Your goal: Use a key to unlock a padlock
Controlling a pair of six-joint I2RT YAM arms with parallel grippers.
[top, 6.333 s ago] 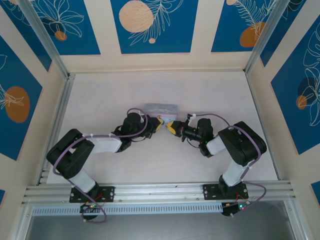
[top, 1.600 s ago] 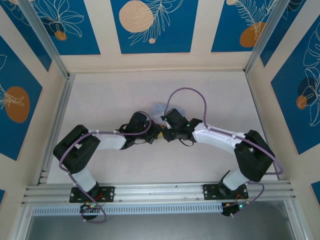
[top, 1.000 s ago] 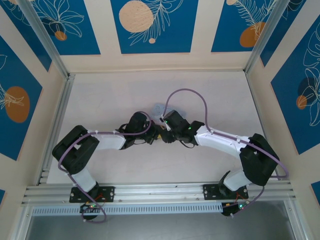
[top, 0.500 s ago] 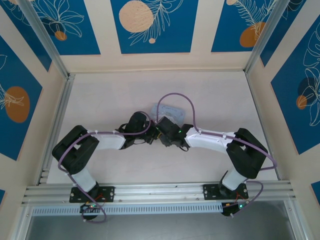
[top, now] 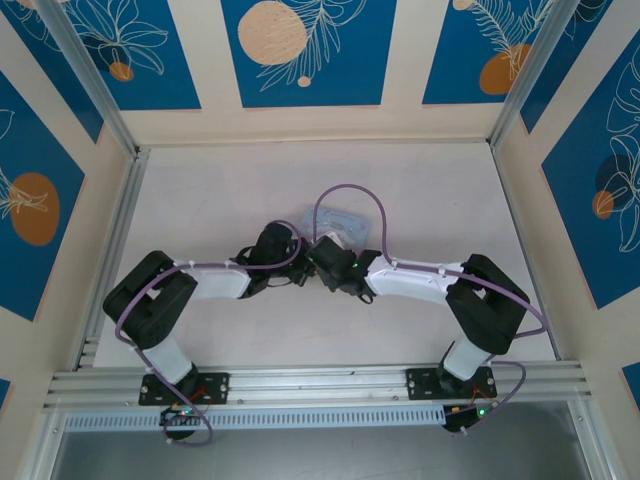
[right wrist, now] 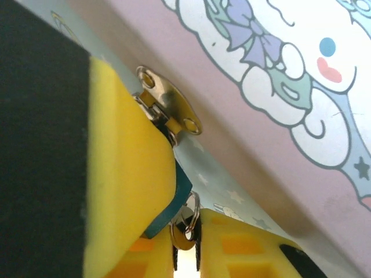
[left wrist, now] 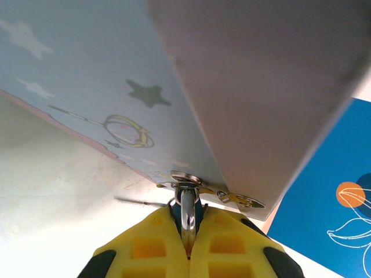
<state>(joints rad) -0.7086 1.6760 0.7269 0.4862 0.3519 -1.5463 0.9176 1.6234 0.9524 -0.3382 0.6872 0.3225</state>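
The pale blue cartoon tin lies mid-table with both grippers meeting at its near edge. My left gripper is shut on the small teal padlock. The padlock's shiny shackle runs up through the tin's metal hasp. In the right wrist view a teal corner of the padlock pokes out beside the left gripper's yellow finger. Just below that corner hangs the brass key on its wire ring. My right gripper is closing on the key between its pads.
The tin's lid carries a pink panel with a white cartoon figure and sits close over both grippers. The hasp plate is riveted to the tin's side. Aluminium rails and patterned walls ring the white table.
My right arm has lowered and its gripper has come in under the padlock and is closing on the key. The left gripper has lowered and the tin has shifted right and turned.
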